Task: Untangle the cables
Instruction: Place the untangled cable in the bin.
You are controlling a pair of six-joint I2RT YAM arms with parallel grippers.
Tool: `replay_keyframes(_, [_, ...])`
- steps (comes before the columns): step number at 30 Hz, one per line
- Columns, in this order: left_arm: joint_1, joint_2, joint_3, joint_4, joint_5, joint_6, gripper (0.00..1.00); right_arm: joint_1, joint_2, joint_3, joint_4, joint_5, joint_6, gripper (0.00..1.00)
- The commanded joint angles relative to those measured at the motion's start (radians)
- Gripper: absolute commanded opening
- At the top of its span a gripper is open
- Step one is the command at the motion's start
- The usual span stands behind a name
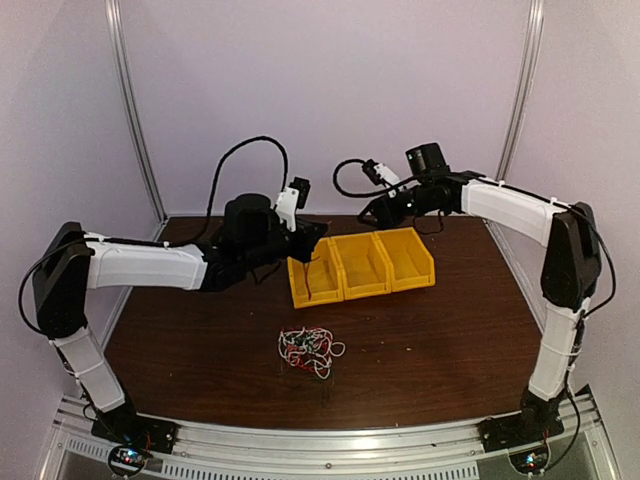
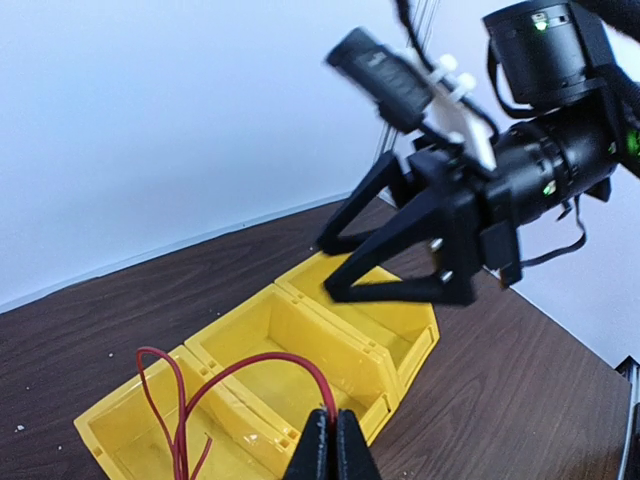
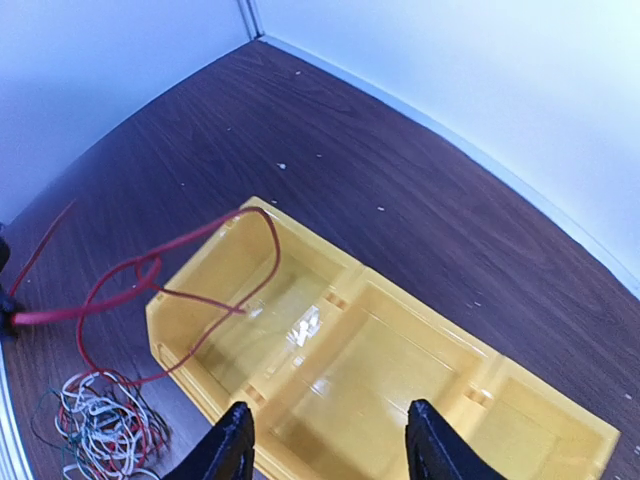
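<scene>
1. A yellow bin (image 1: 366, 290) with three compartments in one row sits on the dark brown wood-grain tabletop (image 1: 450, 340), its row angled a little to the tabletop's edges.
2. The bin's inner floors are glossy and catch the light.
3. Small white specks (image 3: 283, 166) dot the tabletop beyond the bin.
4. A plain pale wall (image 1: 330, 90) rises behind the bin, at the tabletop's far edge.
5. Two slim metal posts stand behind the bin, one far to its left (image 1: 135, 120), one far to its right (image 1: 522, 100).
6. An aluminium rail (image 1: 330, 445) runs along the tabletop's edge, well apart from the bin's front.
</scene>
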Motion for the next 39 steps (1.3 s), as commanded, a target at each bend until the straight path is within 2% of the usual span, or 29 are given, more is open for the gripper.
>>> replay_keyframes(1, [0.005,0.048,0.059,0.046,-0.001,0.051,0.00,-0.123,-0.112,-0.143,-0.061,-0.083,-0.076,0.53])
replay_keyframes(3, [0.005,0.062,0.066,0.044,-0.028,0.061,0.00,-0.164,-0.167,-0.203,-0.092,-0.149,-0.117,0.54])
replay_keyframes(7, [0.011,0.110,0.121,-0.011,-0.076,0.070,0.00,-0.233,-0.354,-0.422,-0.031,-0.270,-0.142,0.54])
replay_keyframes(11, [0.027,0.159,0.169,-0.100,-0.100,-0.003,0.00,-0.249,-0.587,-0.607,0.046,-0.243,-0.167,0.55])
replay_keyframes(14, [0.031,0.180,0.168,-0.133,-0.107,-0.047,0.00,-0.255,-0.713,-0.722,0.129,-0.184,-0.143,0.55])
replay_keyframes(17, [0.037,0.213,0.164,-0.159,-0.101,-0.083,0.00,-0.273,-0.801,-0.831,0.221,-0.198,-0.165,0.59])
replay_keyframes(22, [0.045,0.273,0.180,-0.177,-0.067,-0.119,0.00,-0.301,-0.799,-0.838,0.218,-0.210,-0.180,0.59])
replay_keyframes(27, [0.047,0.345,0.272,-0.238,-0.053,-0.124,0.00,-0.301,-0.787,-0.843,0.212,-0.229,-0.198,0.60])
replay_keyframes(33, [0.068,0.427,0.413,-0.367,-0.073,-0.150,0.00,-0.303,-0.795,-0.847,0.211,-0.235,-0.208,0.60])
replay_keyframes(39, [0.068,0.444,0.506,-0.528,-0.097,-0.183,0.00,-0.304,-0.788,-0.848,0.207,-0.237,-0.222,0.60])
